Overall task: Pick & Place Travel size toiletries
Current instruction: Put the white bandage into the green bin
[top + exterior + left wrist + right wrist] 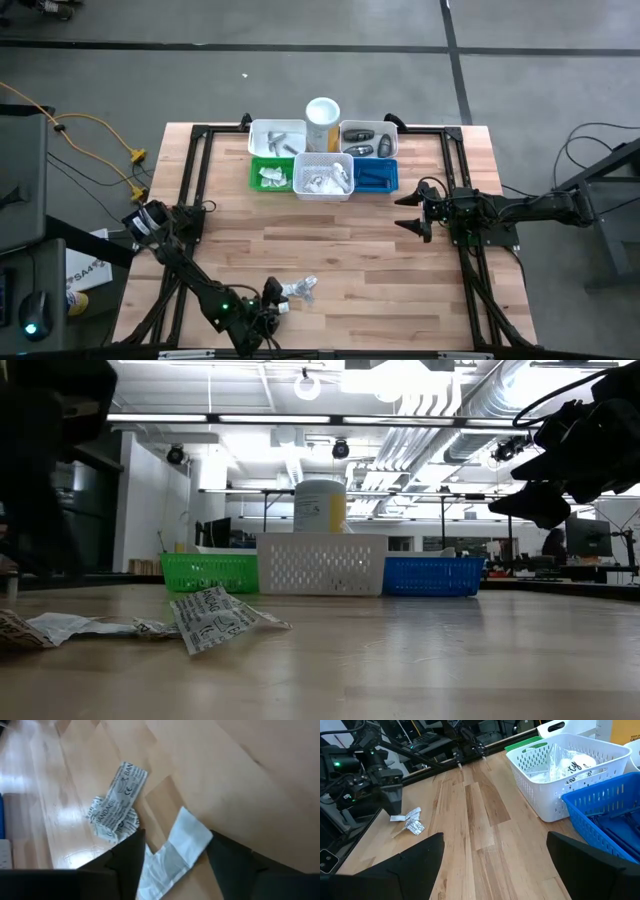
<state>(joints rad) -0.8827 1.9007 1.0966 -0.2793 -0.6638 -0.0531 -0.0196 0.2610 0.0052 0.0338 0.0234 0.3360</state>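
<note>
Two crumpled toiletry packets lie on the wood near the table's near edge: a printed one [117, 802] [215, 618] and a plain white one [175, 852] [60, 625]; the high view shows the pair [300, 290]. My left gripper [172, 865] [272, 297] is open and low over the table, with one finger on each side of the plain white packet. My right gripper [492, 855] [415, 210] is open and hangs above the table's right side, clear of everything. More toiletries fill the bins at the far edge. My left gripper comes slanting down from the table's near-left side, and its fingers [132, 855] straddle the plain white packet's end [165, 857], which is raised off the table. Whether a finger touches the packet, I cannot tell.
A cluster of bins stands at the far edge: white [322, 175], green [270, 172], blue [375, 174] and two more white ones behind. A tall white-and-yellow cylinder [322, 120] stands among them. Bare wood stretches between the bins and the packets.
</note>
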